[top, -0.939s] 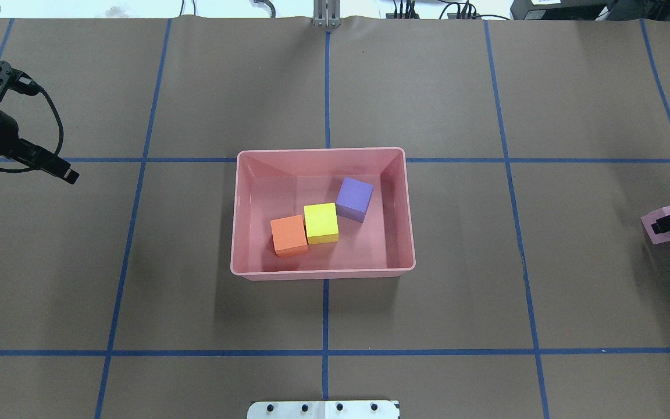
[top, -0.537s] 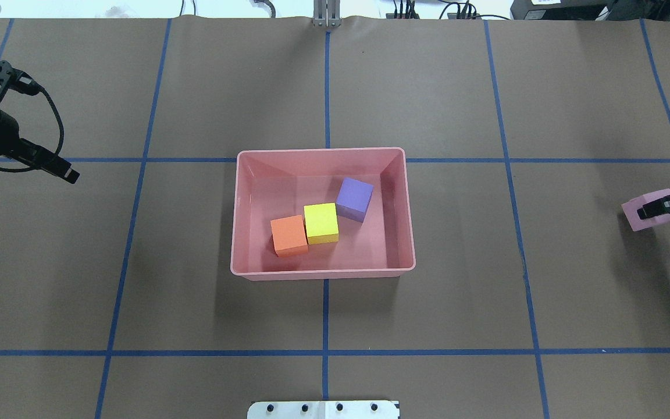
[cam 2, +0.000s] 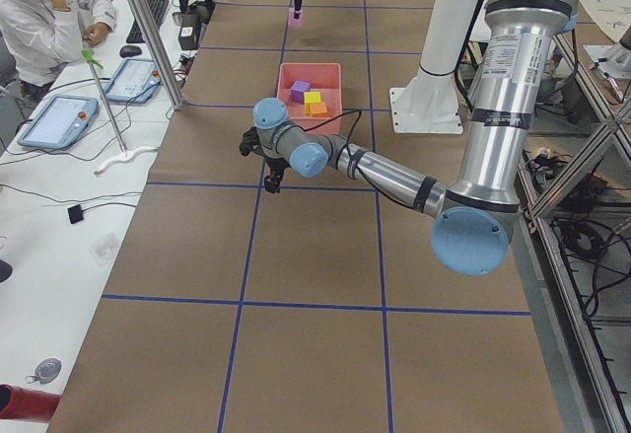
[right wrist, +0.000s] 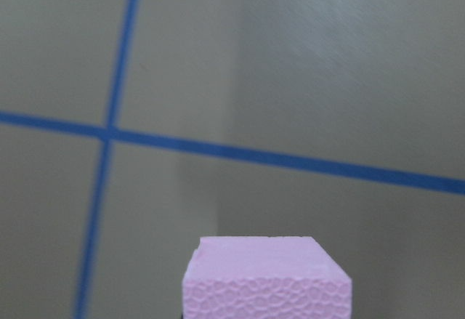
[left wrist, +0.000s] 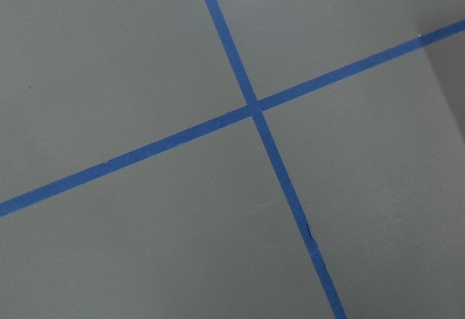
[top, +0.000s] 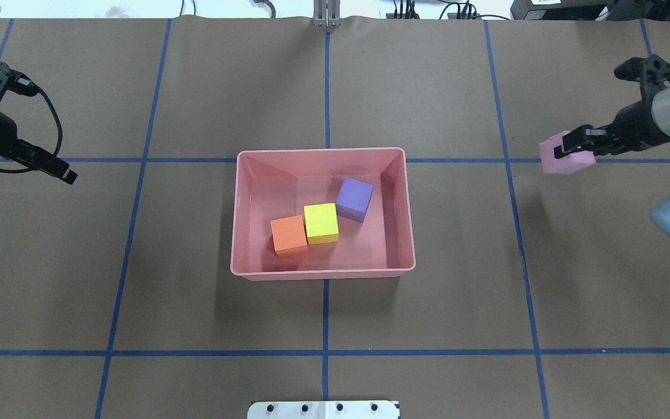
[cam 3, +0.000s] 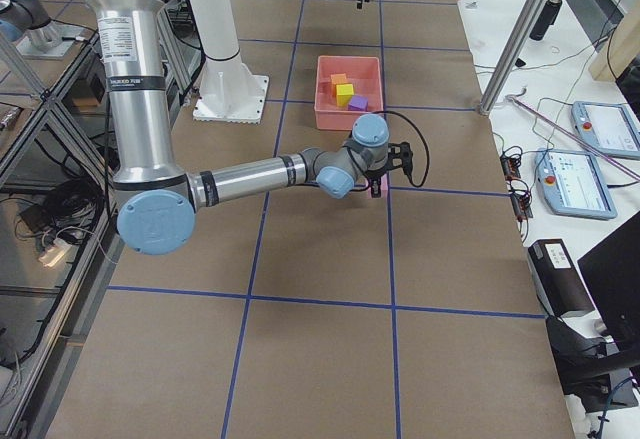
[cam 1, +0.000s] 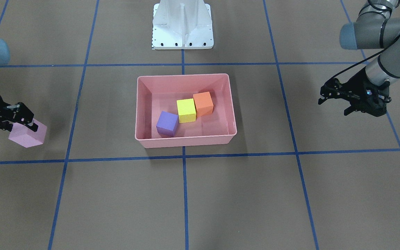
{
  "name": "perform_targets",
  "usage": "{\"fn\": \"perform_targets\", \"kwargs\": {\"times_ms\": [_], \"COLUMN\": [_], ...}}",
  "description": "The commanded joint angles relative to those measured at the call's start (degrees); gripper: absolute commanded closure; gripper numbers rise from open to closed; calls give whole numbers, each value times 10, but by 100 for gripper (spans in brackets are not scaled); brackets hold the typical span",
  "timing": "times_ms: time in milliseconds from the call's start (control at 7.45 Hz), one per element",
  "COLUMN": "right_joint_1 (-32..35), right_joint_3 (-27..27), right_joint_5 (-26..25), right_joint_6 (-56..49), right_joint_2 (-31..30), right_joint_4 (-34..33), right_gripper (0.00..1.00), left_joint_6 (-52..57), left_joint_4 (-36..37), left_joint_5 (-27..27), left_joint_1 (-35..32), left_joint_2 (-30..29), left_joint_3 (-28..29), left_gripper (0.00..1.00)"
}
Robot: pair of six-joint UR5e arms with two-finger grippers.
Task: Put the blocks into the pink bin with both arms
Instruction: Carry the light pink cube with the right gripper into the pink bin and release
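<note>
The pink bin [top: 322,152] stands at the table's middle and also shows in the front view [cam 1: 182,76]. Inside it lie the orange block [top: 289,235], the yellow block [top: 320,223] and the purple block [top: 354,199]. My right gripper [top: 569,149] is shut on the light pink block [top: 567,160] and holds it above the table, well to the right of the bin. The block also shows in the front view [cam 1: 26,136] and the right wrist view [right wrist: 265,279]. My left gripper [cam 1: 333,106] is open and empty, far to the left of the bin.
The white pedestal [cam 1: 182,24] stands behind the bin on the robot's side. Blue tape lines [top: 326,352] cross the brown table cover. In the left side view an operator [cam 2: 44,19] sits at a side desk with tablets, behind metal posts.
My right gripper has carried the light pink block from the table's right edge leftward and farther from the robot, toward the bin. The left arm has barely moved.
</note>
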Motion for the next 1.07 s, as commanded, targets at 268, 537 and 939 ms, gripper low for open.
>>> {"fn": "perform_targets", "kwargs": {"times_ms": [268, 537, 939], "right_joint_1": [-132, -196, -240], "right_joint_3": [68, 68, 97], "right_joint_5": [-106, -158, -220], "right_joint_6": [231, 295, 304], "right_joint_2": [214, 285, 291], "right_joint_4": [-261, -317, -377], "right_gripper": [100, 87, 0], "left_joint_6": [-1, -1, -4], "left_joint_4": [0, 0, 0], "left_joint_5": [1, 1, 1], "left_joint_1": [0, 0, 0], "left_joint_2": [1, 0, 0], "left_joint_3": [3, 6, 5], "left_gripper": [0, 0, 0]}}
